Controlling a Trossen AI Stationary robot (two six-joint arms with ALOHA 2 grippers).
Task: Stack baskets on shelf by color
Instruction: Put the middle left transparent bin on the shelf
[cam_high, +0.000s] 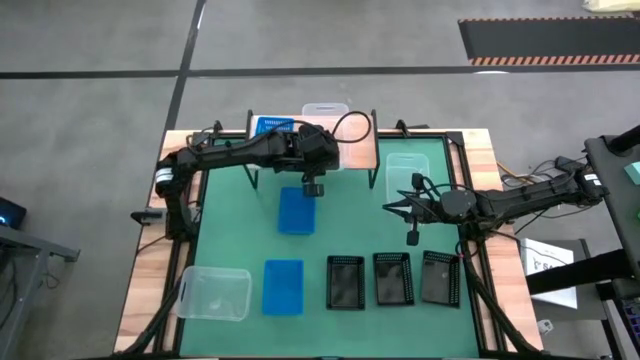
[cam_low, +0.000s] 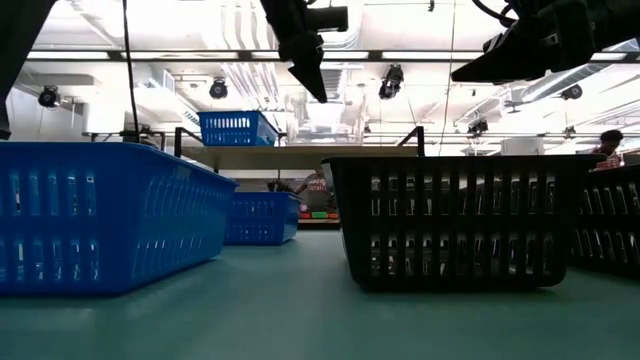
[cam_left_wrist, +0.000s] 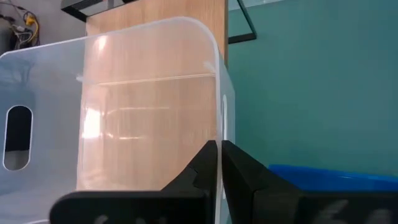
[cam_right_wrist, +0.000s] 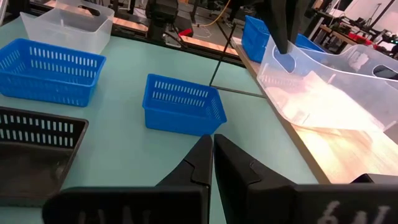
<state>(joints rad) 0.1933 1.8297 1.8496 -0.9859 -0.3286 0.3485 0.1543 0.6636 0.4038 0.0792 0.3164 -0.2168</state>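
My left gripper (cam_high: 313, 180) is at the wooden shelf (cam_high: 355, 150) at the table's far edge, shut on a clear basket (cam_right_wrist: 323, 81). A blue basket (cam_high: 270, 126) stands on the shelf's left part. My right gripper (cam_right_wrist: 211, 146) is shut and empty, above the table right of centre (cam_high: 392, 207). On the table stand two blue baskets (cam_high: 296, 210) (cam_high: 283, 287), two clear baskets (cam_high: 215, 293) (cam_high: 408, 175) and three black baskets (cam_high: 392, 278) in a row near the front. My left gripper pinches the clear basket's side wall at its rim (cam_left_wrist: 219, 134), one finger inside the basket and one outside. The fingers (cam_right_wrist: 281, 34) come from above, pointing down. The basket hangs tilted over the shelf's plank (cam_right_wrist: 336, 149); whether its low end rests there, I cannot tell.
The shelf's thin black legs (cam_right_wrist: 222, 59) stand on the green table top beside the nearer blue basket. The shelf's right part (cam_high: 360, 160) is bare wood. Open table surface lies between the middle blue basket and the right clear basket.
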